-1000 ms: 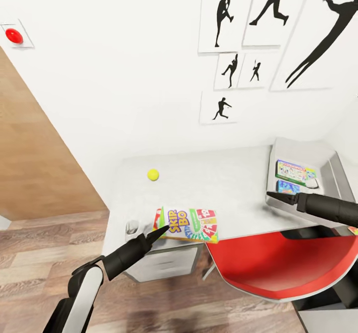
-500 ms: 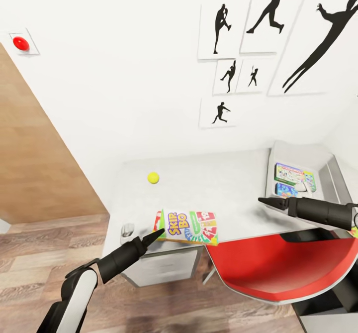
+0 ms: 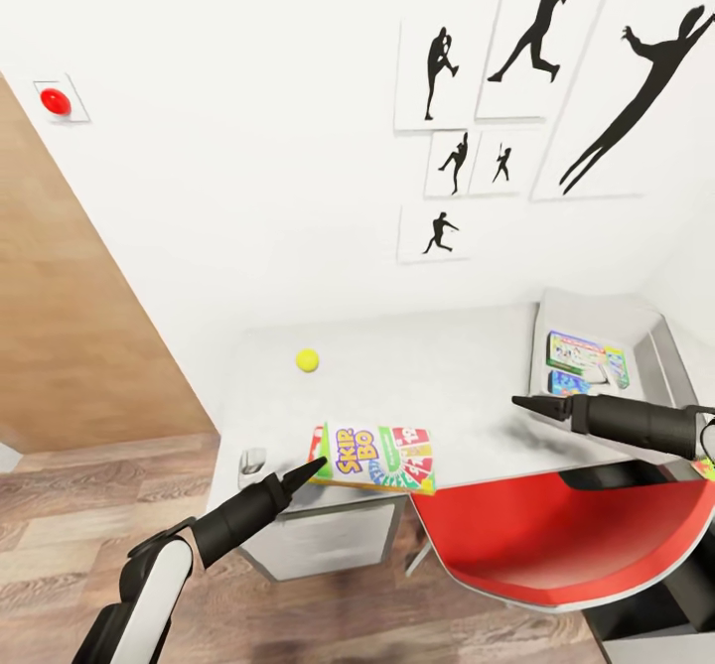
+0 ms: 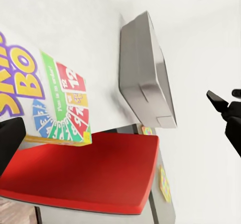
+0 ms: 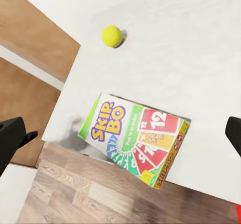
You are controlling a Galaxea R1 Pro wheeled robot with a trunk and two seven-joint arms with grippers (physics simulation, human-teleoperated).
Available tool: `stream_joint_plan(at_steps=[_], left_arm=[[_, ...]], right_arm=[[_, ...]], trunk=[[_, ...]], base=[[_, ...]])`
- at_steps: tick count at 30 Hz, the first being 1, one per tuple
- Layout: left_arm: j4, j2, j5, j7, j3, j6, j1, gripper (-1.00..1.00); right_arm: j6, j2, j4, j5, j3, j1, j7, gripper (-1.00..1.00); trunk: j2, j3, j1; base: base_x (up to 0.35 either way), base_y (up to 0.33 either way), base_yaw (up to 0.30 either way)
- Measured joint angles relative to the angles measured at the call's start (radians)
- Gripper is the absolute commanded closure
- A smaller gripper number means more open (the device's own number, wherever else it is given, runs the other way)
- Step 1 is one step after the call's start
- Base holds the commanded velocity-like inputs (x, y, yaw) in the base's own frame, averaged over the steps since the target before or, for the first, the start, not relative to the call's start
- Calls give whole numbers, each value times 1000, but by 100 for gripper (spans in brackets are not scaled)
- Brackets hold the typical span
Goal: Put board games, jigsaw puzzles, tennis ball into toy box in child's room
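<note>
Left gripper (image 3: 316, 465) sits at the near edge of the table (image 3: 437, 366), tip just at the corner of the Skip-Bo board game (image 3: 375, 456); in the head view its fingers come to one point, but it is open, holding nothing. That game lies flat just ahead of it, slightly overhanging the table edge above the red chair (image 3: 556, 535). Tennis ball (image 3: 307, 359) is beyond the left gripper, further back on the table, apart from the game. Right gripper (image 3: 526, 404) hovers over the table just short of the toy box (image 3: 596, 312), fingers wide open, empty. Toy box holds two board games (image 3: 586, 354), a white-green one and a blue one beside it.
</note>
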Motion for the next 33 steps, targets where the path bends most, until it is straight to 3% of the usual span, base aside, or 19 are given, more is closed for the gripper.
stream_joint_plan(at_steps=[13, 21, 24, 27, 33], left_arm=[[0, 2, 0, -1, 0, -9, 4, -100], [0, 3, -1, 2, 3, -11, 7, -100], [1, 4, -3, 3, 14, -11, 10, -100], [4, 7, -5, 1, 52, -11, 16, -100], [5, 11, -6, -1, 92, -10, 26, -100]], right_arm=[[0, 6, 116, -2, 92, -38, -10, -100], [2, 42, 213, 0, 126, -76, -42, -100], [3, 58, 236, -1, 134, -84, -69, -100], [3, 81, 255, -1, 149, -91, -122, -100], [3, 103, 265, -3, 172, -95, -174, -100]], trunk=[[0, 21, 0], [0, 34, 0], [0, 39, 0], [0, 44, 0], [0, 53, 0]], base=[[0, 0, 79], [0, 0, 97], [0, 0, 99], [0, 0, 100], [0, 0, 97]])
